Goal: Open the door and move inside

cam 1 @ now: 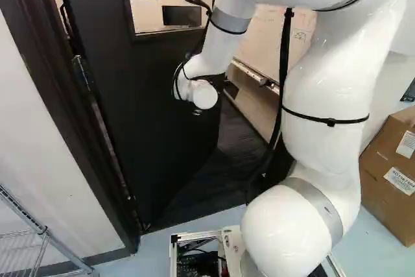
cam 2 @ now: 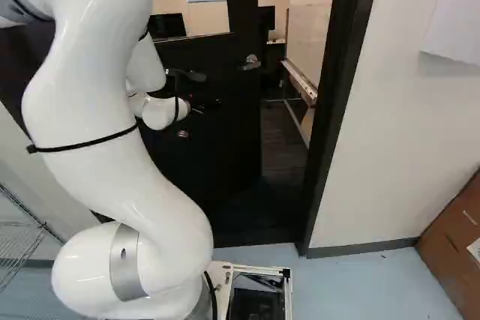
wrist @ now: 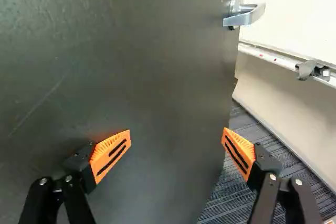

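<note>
One partly open door (cam 2: 232,136) with one lever handle (cam 2: 251,63) stands at the upper middle of the right base view, and the one gripper (cam 2: 201,103) facing it spreads two fingers wide, holding nothing.

Here's the cardboard box (cam 1: 376,167), and it wears two white labels, an upper one (cam 1: 406,144) and a lower one (cam 1: 399,181), both with dark print too small to read surely! Up and left of that box in the left base view, the whiteboard (cam 1: 262,43) shows faint marks, none of them legible!
</note>
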Available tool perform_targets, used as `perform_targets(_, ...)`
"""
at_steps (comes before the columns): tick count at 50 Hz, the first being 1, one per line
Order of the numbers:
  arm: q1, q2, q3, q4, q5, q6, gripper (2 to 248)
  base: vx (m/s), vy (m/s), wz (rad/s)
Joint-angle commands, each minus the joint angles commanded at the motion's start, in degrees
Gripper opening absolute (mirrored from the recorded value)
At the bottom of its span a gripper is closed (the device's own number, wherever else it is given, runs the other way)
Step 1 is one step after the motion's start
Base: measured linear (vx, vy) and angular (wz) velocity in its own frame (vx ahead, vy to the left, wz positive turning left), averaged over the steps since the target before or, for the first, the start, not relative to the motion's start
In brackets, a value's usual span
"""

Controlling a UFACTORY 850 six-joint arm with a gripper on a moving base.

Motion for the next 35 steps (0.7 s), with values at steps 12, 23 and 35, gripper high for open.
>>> perform_targets(12,1.03,-2.94,-3.49,0.82,0.00,0.00,247,0.000,0.000,0.000)
perform_targets(23,1.94,-5.55,-6.65,0.87,0.00,0.00,247,0.000,0.000,0.000)
perform_targets(35,2.89,-8.41,-10.19,0.41,0.00,0.00,247,0.000,0.000,0.000)
